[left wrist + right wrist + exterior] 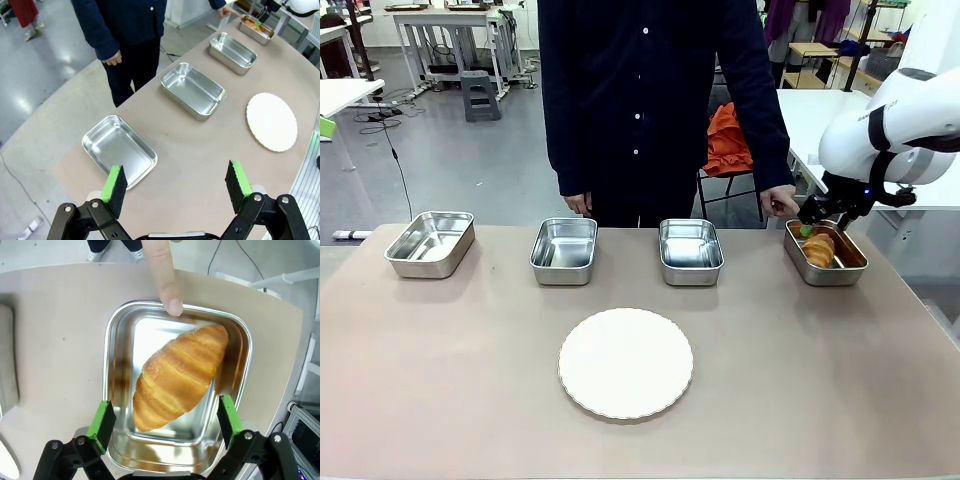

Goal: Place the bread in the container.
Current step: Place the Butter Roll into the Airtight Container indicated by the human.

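A: Front view: what lies on the desk (440, 380)?

B: 4 steel pans stand in a row along the far edge, with a white plate (626, 362) nearer the camera. The bread (819, 248) lies inside the container (826, 266), the rightmost pan. The right gripper (809, 226) hangs just above that pan's far left corner, beside the person's hand (782, 204). Whether its fingers are apart cannot be told from here.

A: Left wrist view?

B: The left gripper (175, 186) hovers over the desk near the nearest pan (119, 149). Its fingers (115, 184) stand wide, holding nothing. The other pans recede toward the upper right; the plate sits to the right.

A: Right wrist view?

B: The croissant rests diagonally on the container's floor. The green-padded fingers (102, 421) stand wide on either side of its lower end, clear of the crust. The person's fingertip (167, 285) touches the pan's far rim.
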`<action>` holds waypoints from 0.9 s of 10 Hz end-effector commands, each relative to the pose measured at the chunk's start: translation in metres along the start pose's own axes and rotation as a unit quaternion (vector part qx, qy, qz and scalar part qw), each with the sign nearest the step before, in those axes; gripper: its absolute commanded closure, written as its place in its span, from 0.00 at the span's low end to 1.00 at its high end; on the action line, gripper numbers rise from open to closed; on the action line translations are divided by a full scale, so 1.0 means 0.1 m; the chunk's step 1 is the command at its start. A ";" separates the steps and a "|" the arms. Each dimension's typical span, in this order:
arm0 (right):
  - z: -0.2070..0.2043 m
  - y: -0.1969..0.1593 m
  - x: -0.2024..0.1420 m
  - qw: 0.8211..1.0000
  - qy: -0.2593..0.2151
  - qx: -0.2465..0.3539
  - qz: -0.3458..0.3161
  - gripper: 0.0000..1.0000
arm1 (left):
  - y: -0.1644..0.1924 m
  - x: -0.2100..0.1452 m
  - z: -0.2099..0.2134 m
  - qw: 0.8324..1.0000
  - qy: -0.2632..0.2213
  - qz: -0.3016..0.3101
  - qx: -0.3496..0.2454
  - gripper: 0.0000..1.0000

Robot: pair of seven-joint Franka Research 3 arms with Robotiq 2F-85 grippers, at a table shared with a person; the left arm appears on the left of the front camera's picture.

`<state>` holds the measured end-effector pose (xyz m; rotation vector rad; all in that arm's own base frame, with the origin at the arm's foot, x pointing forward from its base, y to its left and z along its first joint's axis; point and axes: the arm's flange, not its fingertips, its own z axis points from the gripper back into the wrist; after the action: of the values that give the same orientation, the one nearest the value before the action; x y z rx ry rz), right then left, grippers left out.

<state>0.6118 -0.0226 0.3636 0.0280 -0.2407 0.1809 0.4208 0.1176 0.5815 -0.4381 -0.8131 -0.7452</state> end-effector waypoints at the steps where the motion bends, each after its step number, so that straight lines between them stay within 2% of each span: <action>1: -0.02 -0.02 -0.01 1.000 0.005 -0.007 0.008 0.00 | -0.01 0.00 0.00 1.000 -0.005 -0.001 -0.001 0.00; 8: -0.03 0.00 -0.01 1.000 0.004 -0.002 0.003 0.00 | -0.01 0.00 0.00 1.000 -0.005 -0.001 -0.001 0.00; 9: 0.25 0.10 -0.23 1.000 -0.016 -0.011 0.023 0.00 | -0.01 0.00 0.00 1.000 -0.005 -0.001 -0.001 0.00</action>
<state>0.6077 -0.0212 0.3658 0.0194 -0.2402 0.1927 0.4209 0.1176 0.5813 -0.4382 -0.8128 -0.7451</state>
